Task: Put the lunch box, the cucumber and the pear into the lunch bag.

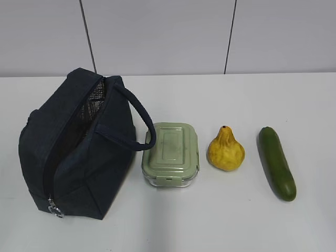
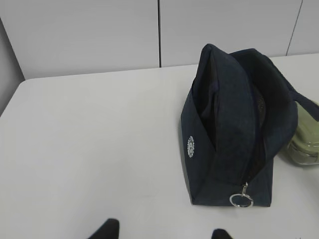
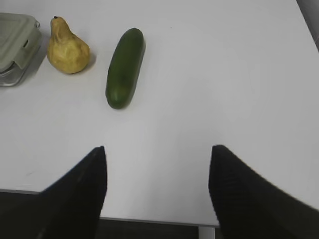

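The navy lunch bag (image 1: 79,144) stands at the left of the white table, unzipped, its dark inside showing. It also shows in the left wrist view (image 2: 234,129). Right of it in a row lie the green-lidded lunch box (image 1: 171,154), the yellow pear (image 1: 225,151) and the dark green cucumber (image 1: 277,163). The right wrist view shows the lunch box's corner (image 3: 15,47), the pear (image 3: 66,47) and the cucumber (image 3: 124,67). My left gripper (image 2: 162,231) is open, near the table's front, left of the bag. My right gripper (image 3: 157,164) is open over the table's front edge, short of the cucumber. Neither gripper shows in the exterior view.
The bag's zipper pull ring (image 2: 241,199) hangs at its near end, and a handle loop (image 1: 139,123) arches toward the lunch box. A grey panelled wall (image 1: 168,31) rises behind the table. The table's front edge (image 3: 149,219) runs under my right gripper.
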